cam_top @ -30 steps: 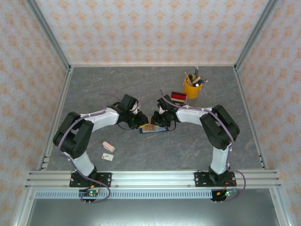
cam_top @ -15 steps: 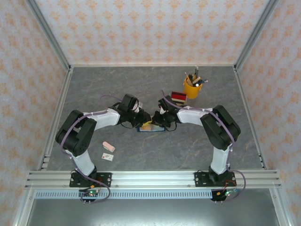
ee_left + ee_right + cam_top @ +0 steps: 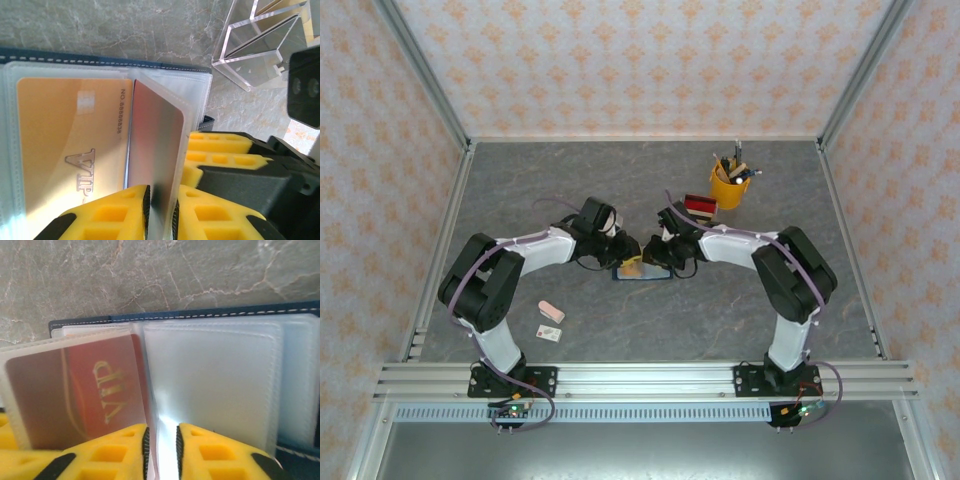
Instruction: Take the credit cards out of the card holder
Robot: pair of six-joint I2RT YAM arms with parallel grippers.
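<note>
The card holder lies open on the table between both arms, its navy edge framing clear sleeves. A tan-orange credit card sits flat in one sleeve. A grey credit card stands on edge in its sleeve, and my left gripper is shut on it. In the right wrist view a red credit card sits in a raised sleeve. My right gripper straddles that sleeve's edge with a narrow gap between its pads. An empty clear sleeve lies flat beside it. My right fingers sit close beside the left ones.
A clear tray with a red part stands just behind the right gripper, also near in the left wrist view. A yellow cup of pens is further back right. A pink block and a small white card lie front left.
Both grippers and the card holder have barely moved. The right jaws have parted a little around the sleeve edge. The left grip is unchanged.
</note>
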